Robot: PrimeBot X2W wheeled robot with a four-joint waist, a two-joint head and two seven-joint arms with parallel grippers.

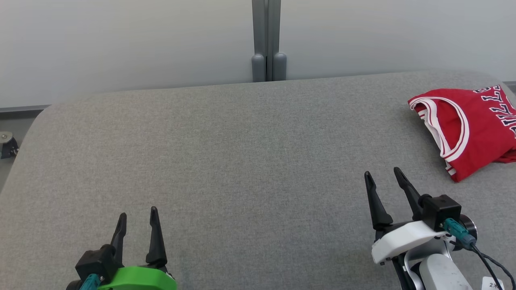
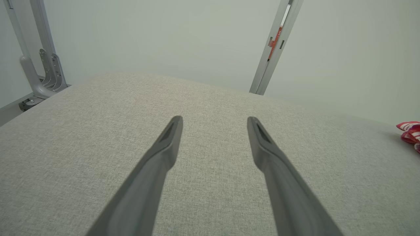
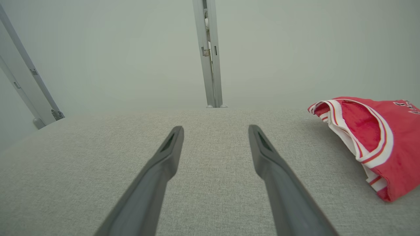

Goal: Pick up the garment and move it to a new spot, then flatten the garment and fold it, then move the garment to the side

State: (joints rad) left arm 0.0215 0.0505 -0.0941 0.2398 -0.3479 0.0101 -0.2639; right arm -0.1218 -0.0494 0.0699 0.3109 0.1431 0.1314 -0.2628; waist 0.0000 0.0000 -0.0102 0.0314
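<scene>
Just one garment [image 1: 481,125], two splayed: left end effector [image 1: 138,212], right end effector [image 1: 382,172].

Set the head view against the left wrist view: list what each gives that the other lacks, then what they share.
Head view's extras: the right gripper, open over the table, black lettering on the red jersey, and a caster off the table's left edge. Left wrist view's extras: curved grey brackets past the far left corner, and a red piece in the gap of the grey post. Shared: the table, the open, empty left gripper, the jersey as a sliver at the wrist view's right edge, and apparently the same post.
</scene>
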